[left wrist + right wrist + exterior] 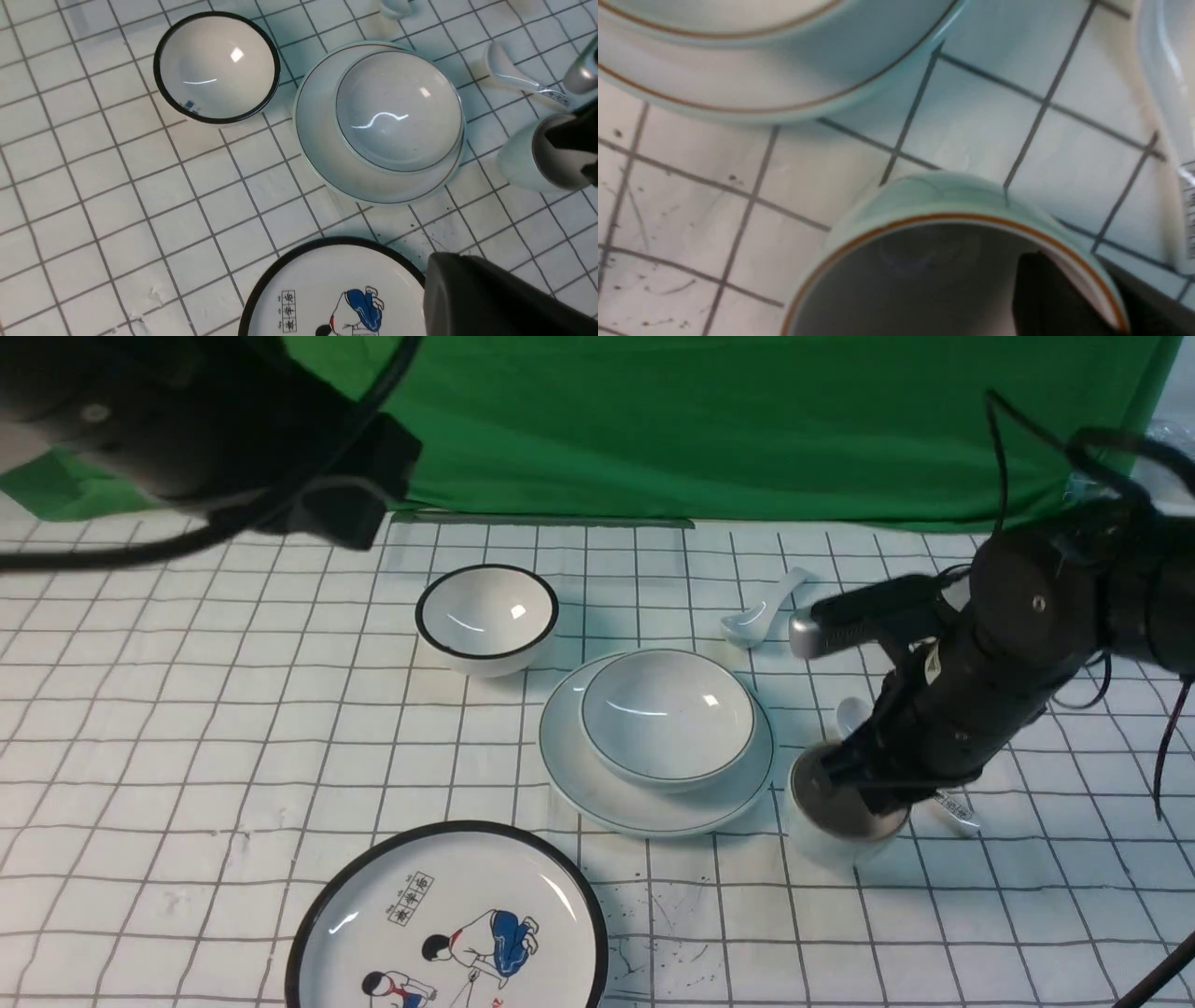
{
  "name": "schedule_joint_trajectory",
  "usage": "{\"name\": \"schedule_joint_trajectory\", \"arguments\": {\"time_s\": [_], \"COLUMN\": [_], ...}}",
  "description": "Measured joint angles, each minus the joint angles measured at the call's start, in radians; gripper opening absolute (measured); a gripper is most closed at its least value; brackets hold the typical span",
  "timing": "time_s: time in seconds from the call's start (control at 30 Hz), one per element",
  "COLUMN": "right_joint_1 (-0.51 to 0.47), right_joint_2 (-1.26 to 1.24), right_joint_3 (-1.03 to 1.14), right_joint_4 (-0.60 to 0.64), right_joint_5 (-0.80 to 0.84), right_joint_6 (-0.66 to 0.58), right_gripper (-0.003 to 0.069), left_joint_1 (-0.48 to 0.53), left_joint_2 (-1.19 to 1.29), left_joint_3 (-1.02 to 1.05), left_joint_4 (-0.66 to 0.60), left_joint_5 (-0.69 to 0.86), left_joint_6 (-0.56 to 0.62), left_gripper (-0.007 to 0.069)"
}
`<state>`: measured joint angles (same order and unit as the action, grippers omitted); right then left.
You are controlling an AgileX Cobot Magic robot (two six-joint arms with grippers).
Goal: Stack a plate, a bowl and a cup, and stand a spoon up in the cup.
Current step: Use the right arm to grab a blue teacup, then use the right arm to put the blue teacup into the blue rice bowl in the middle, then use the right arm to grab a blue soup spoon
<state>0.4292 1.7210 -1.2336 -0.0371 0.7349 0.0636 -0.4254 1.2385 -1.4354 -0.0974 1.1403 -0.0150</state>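
The plate (597,784) lies mid-table with the wide bowl (667,714) sitting in it; both also show in the left wrist view as plate (322,154) and bowl (397,107). Just right of the plate stands the cup (822,835), (943,196). My right gripper (845,775), (1083,280) is shut on the cup's wall, one finger inside and one outside. The plain spoon (761,611) lies behind the plate. My left gripper (439,266) hangs high above the table, shut and empty.
A black-rimmed bowl (485,616) stands back left of the plate. A black-rimmed cartoon plate (448,924) lies at the front edge. A spoon with a printed handle (514,77) lies just behind the cup, mostly under my right arm. A green cloth backs the table.
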Motion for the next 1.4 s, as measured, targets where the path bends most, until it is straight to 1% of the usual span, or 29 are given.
{"name": "schedule_joint_trajectory", "arguments": {"time_s": [0.1, 0.2, 0.3, 0.43, 0.63, 0.77, 0.87, 0.93, 1.03, 1.1, 1.13, 1.2, 1.27, 1.3, 1.4], "right_joint_1": [-0.001, -0.001, -0.001, 0.005, 0.018, 0.023, 0.023, 0.023, 0.023, 0.023, 0.023, 0.023, 0.02, 0.018, -0.011], "right_joint_2": [-0.01, 0.026, 0.125, 0.271, 0.41, 0.431, 0.443, 0.444, 0.444, 0.441, 0.438, 0.425, 0.4, 0.392, 0.372], "right_joint_3": [-0.106, -0.265, -0.415, -0.558, -0.616, -0.617, -0.617, -0.618, -0.625, -0.645, -0.665, -0.723, -0.788, -0.808, -0.849], "right_joint_4": [0.012, 0.079, 0.153, 0.174, 0.174, 0.174, 0.183, 0.192, 0.195, 0.195, 0.195, 0.194, 0.178, 0.167, 0.139], "right_joint_5": [0.015, 0.043, 0.115, 0.192, 0.21, 0.206, 0.195, 0.179, 0.172, 0.212, 0.243, 0.293, 0.31, 0.305, 0.215], "right_joint_6": [-0.004, -0.056, -0.094, -0.105, -0.101, -0.102, -0.104, -0.104, -0.103, -0.103, -0.106, -0.122, -0.139, -0.14, -0.142], "right_gripper": [0.009, 0.009, 0.009, 0.009, 0.0092, 0.0104, 0.0141, 0.0202, 0.033, 0.0405, 0.0425, 0.044, 0.043, 0.0423, 0.0379], "left_joint_1": [0.0, 0.0, 0.0, 0.0, 0.0, 0.0, 0.0, 0.0, 0.0, 0.0, 0.0, 0.0, 0.0, 0.0, 0.0], "left_joint_2": [-0.096, -0.195, -0.258, -0.319, -0.345, -0.345, -0.345, -0.345, -0.345, -0.345, -0.345, -0.345, -0.345, -0.345, -0.345], "left_joint_3": [0.084, 0.197, 0.29, 0.398, 0.447, 0.447, 0.447, 0.447, 0.447, 0.447, 0.447, 0.448, 0.449, 0.448, 0.449], "left_joint_4": [0.0, 0.0, -0.007, -0.004, 0.053, 0.097, 0.106, 0.113, 0.123, 0.124, 0.124, 0.124, 0.124, 0.124, 0.124], "left_joint_5": [-0.002, -0.028, -0.068, -0.09, -0.087, -0.088, -0.088, -0.095, -0.106, -0.108, -0.11, -0.124, -0.145, -0.153, -0.178], "left_joint_6": [0.0, 0.0, -0.023, -0.057, -0.063, -0.063, -0.063, -0.063, -0.063, -0.063, -0.063, -0.063, -0.063, -0.063, -0.081], "left_gripper": [0.0, 0.0, 0.0, 0.0, 0.0001, 0.0001, 0.0001, 0.0001, 0.0001, 0.0001, 0.0001, 0.0001, 0.0001, 0.0001, 0.0001]}}
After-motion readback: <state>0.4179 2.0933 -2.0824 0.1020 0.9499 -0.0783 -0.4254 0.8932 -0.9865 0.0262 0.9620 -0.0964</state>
